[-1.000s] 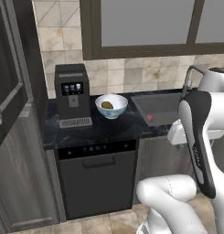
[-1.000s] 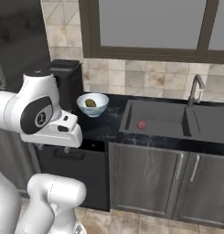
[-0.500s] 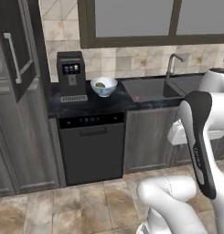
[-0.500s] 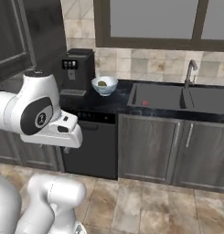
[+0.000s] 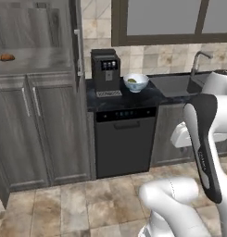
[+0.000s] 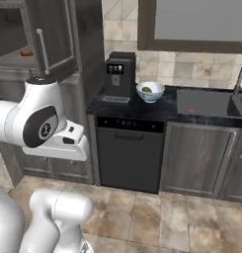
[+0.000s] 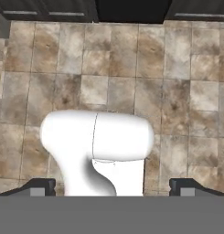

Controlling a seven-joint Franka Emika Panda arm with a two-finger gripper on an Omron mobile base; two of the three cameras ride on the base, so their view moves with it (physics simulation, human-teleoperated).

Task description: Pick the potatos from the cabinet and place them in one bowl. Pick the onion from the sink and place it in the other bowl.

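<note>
Jaws [image 7: 113,187] spread wide, empty, above floor tiles [image 7: 177,68]; potato [image 5: 6,57] on cabinet shelf [image 5: 36,55].

Home kitchen, sink [image 5: 173,84], dishwasher [image 5: 124,141], coffee machine [image 5: 105,71], wood-grain cabinet [image 5: 36,92]

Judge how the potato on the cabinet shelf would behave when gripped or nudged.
The potato is a small rounded oval, so it would probably roll on the flat shelf if nudged. It looks solid, likely stiff and fairly heavy for its size. Its curved sides might slip between the fingertips unless gripped across the middle.
</note>
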